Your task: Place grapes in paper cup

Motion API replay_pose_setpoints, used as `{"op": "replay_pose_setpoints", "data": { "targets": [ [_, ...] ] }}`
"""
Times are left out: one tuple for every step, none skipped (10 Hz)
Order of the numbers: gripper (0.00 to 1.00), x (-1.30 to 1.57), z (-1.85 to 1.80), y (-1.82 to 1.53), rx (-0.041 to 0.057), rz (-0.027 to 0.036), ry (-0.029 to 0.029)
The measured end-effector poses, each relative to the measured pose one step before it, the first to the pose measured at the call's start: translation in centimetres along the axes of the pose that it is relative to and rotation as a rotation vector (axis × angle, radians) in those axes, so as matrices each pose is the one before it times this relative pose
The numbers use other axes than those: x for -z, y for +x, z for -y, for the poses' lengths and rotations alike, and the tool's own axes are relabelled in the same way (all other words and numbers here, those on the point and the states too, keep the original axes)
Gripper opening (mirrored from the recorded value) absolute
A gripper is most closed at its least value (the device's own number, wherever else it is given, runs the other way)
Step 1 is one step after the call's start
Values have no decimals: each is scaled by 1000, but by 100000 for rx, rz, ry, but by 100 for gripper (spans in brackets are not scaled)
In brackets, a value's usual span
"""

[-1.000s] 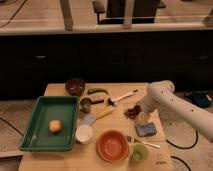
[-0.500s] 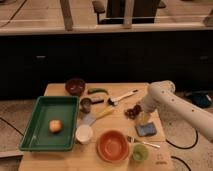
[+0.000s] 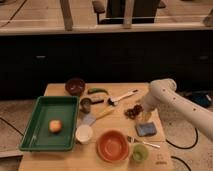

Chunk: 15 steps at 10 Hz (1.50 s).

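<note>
- Dark red round grapes [image 3: 132, 112] lie near the right edge of the wooden table [image 3: 59, 90].
- The white claw [image 3: 142, 107] is beside them; apart or together, I cannot tell.
- Loose grapes could drop before reaching the short white paper cup [image 3: 84, 133].

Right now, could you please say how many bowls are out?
2: dark bowl at the far edge, orange bowl at the near edge; gripper hangs beside the grapes.
</note>
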Motion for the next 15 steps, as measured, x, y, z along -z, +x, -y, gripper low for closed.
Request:
{"op": "replay_pose_setpoints", "data": {
  "targets": [
    [80,-4,117,-243,8566,-555,-707],
    [80,-135,257,-376,6987,-337,-307],
    [80,-96,139,-123,4897,-376,-142],
    [80,-202,64,-117,6016,-285,-621],
    [80,-237,90,-143,4045,-203,-458],
    [80,-264,290,-185,2996,-81,-150],
    [80,-171,86,-17,1443,8,-164],
    [80,-290,215,266,1117,-249,-45],
    [80,-132,119,234,308,-112,-4],
    [80,-165,296,234,231,-105,-152],
    [80,-305,209,258,67,-21,-600],
    [80,-319,269,115,94,76,-421],
    [80,-413,233,125,29,101,-932],
    [80,-385,103,112,-149,97,-835],
    [80,-301,61,68,-153,97,-582]
  ]
}}
